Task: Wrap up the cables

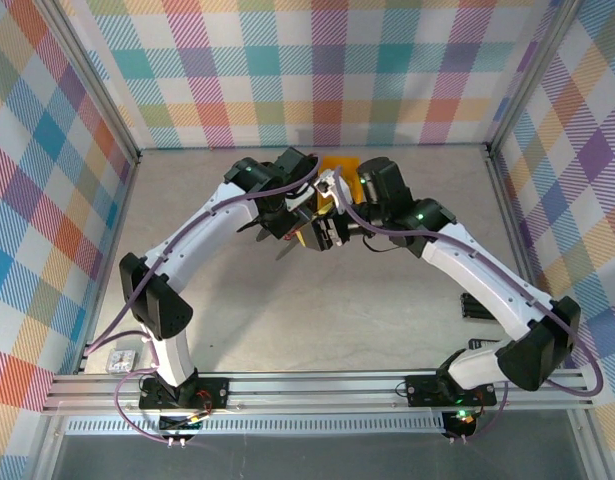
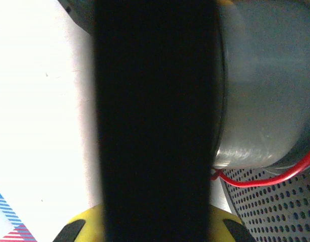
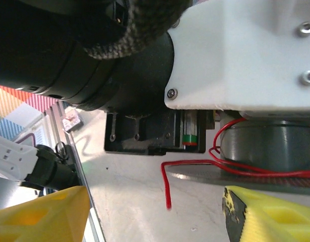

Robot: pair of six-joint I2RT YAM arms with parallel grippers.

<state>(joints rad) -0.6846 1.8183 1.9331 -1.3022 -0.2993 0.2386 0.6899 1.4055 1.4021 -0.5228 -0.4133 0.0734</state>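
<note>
Left gripper [image 2: 155,229] clenching tight, dark bar [image 2: 155,116] standing between its yellow fingers; cannot tell if gripped. Right gripper [image 3: 155,214] gaping, grasping nothing, hovering over table [image 3: 129,191]. Red cable [image 3: 195,162] looping round grey drum [image 3: 275,143], loose end trailing ahead of right fingers.

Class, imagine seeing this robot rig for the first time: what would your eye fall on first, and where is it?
The bright plaid walls around the table jump out first, with the left arm and right arm meeting over its far middle. In the right wrist view, a thin red cable curls at the base of a grey drum, its loose end trailing over the table.
</note>
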